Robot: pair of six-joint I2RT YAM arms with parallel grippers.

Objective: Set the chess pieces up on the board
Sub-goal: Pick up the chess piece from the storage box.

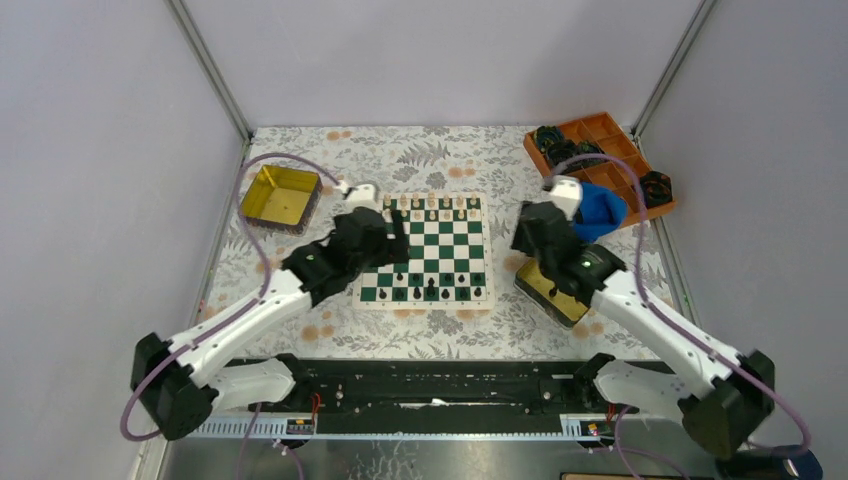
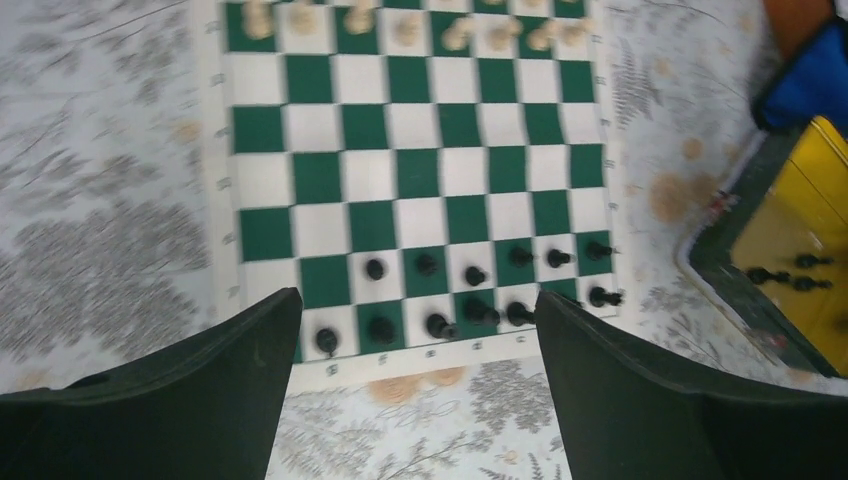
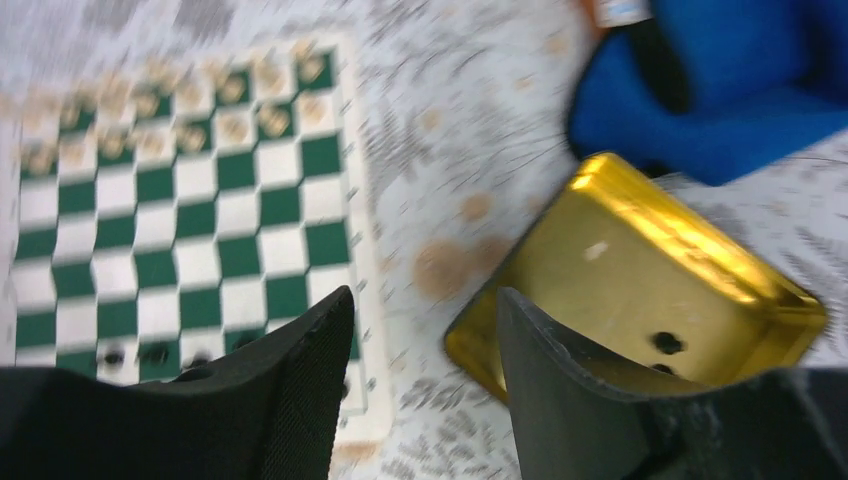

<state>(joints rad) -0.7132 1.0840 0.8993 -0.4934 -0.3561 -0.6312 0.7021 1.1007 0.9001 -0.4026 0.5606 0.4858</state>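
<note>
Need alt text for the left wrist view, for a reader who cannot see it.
The left gripper hangs open and empty above the near edge of the green-and-white board. The two nearest rows are partly filled with black pieces, blurred cream pieces line the far edge, and a gold tin at right holds a few more.

Smeared by blur, upper left of the right wrist view: cream chess pieces (image 3: 232, 88), kinds unreadable. Cropped at the left wrist view's right edge: gold tin (image 2: 800, 190), perhaps three black pieces (image 2: 760, 275) inside, too small to name
</note>
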